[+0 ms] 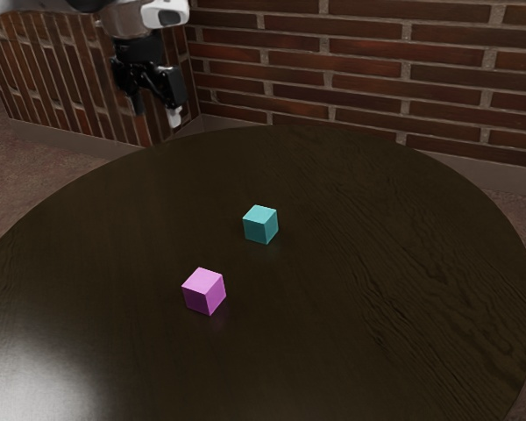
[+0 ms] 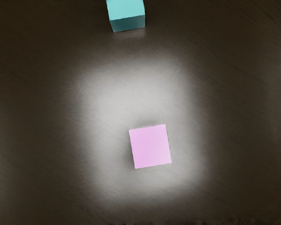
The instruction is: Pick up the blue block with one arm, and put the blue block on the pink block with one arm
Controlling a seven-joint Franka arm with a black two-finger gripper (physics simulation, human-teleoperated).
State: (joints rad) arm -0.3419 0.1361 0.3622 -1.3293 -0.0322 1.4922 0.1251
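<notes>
A teal-blue block point(image 1: 260, 224) rests on the dark round table point(image 1: 403, 289) near its middle. A pink block point(image 1: 203, 290) sits a short way nearer the front, toward the exterior view's left, apart from the blue one. My gripper point(image 1: 157, 102) hangs high above the table's far left edge, open, with nothing between its fingers. From the hand's camera the pink block point(image 2: 150, 146) lies well below, with the blue block point(image 2: 126, 14) beyond it.
A brick wall point(image 1: 377, 61) runs behind the table. The table's rim curves close on the exterior view's right and front. A bright reflection point(image 2: 131, 126) lies on the tabletop around the pink block.
</notes>
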